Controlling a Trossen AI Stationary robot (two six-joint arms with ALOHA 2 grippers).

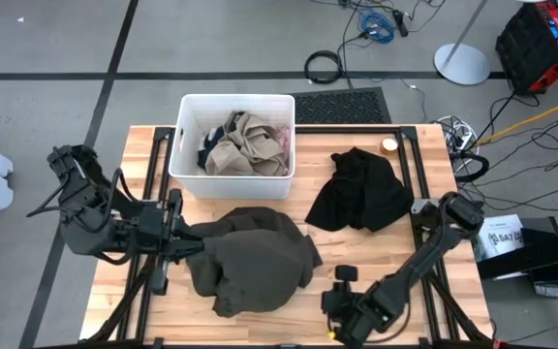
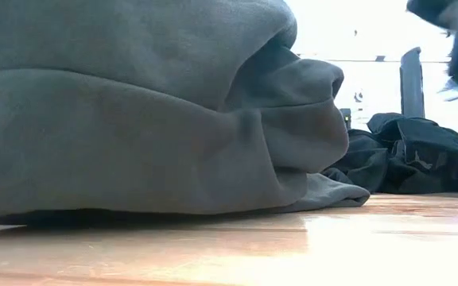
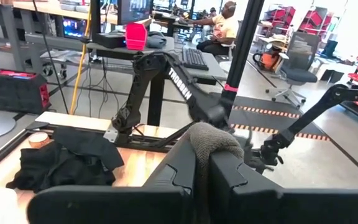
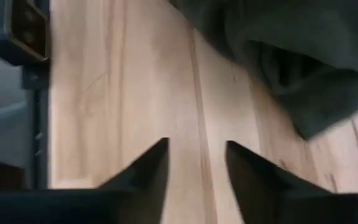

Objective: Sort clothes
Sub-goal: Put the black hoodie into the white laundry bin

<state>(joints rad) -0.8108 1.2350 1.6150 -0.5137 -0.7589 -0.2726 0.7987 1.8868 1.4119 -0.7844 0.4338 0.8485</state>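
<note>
A dark olive green garment (image 1: 257, 259) lies bunched on the table's near middle and fills the low view (image 2: 133, 119). At its left edge, my left gripper (image 1: 190, 244) is shut on it. A black garment (image 1: 358, 189) lies crumpled at the far right. A white bin (image 1: 184, 145) at the far middle holds tan, navy and pink clothes. My right gripper (image 1: 337, 308) hovers open near the front edge, right of the olive garment. Its fingers (image 4: 196, 149) stand over bare wood with nothing between them. My left gripper pinches a bunched fold at the olive garment's left edge (image 3: 211, 142) between its two fingers. The cloth bulges out past the fingertips. The fingers come about level from the table's left. The held part is raised, while the rest of the garment (image 1: 260, 271) lies on the table.
A roll of tape (image 1: 388, 145) sits at the far right corner. Bare wood (image 1: 376, 252) shows between the olive and black garments and along the front edge. Black frame rails run along the table's left and right sides. Beyond the table is a workshop with a seated person (image 3: 225, 22).
</note>
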